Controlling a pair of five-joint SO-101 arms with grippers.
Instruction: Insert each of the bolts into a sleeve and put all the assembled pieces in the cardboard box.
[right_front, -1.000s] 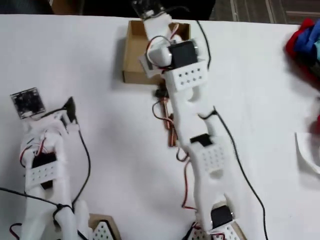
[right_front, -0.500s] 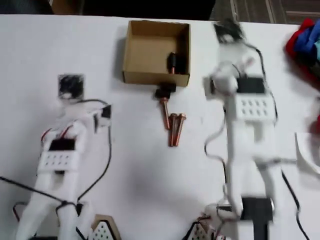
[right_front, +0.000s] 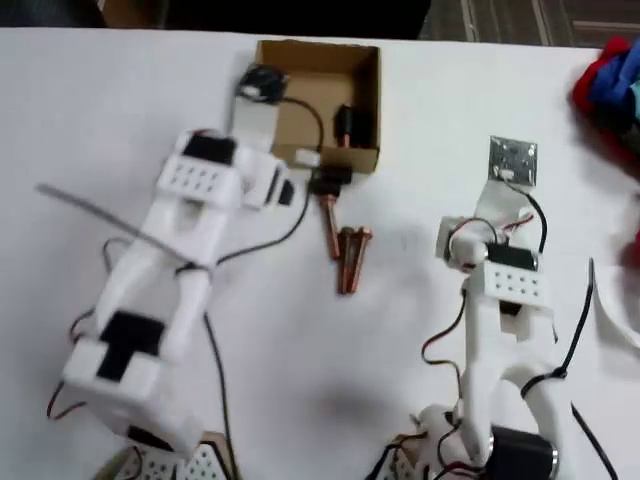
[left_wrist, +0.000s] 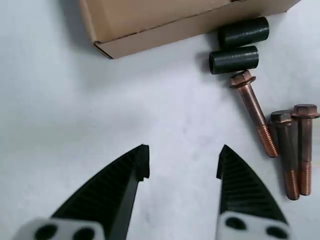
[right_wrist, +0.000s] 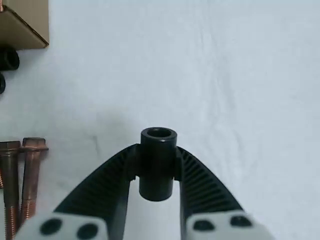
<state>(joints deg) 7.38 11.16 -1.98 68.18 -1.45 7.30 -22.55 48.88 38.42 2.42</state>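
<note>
r gripper clamped on a sleeve, bore up, well right of box, prob. to take a bolt; l gripper jaws apart, just in front of box by 3 bolts & 2 loose sleeves, likely for a bolt pick; 1 pc in box.

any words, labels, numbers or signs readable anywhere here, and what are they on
No text can be read.
The cardboard box: plain walls.
The bolts and the loose sleeves: no marks show.
The held sleeve in the right gripper: plain black.
The camera board on an arm's wrist: any print is too small to read.
</note>
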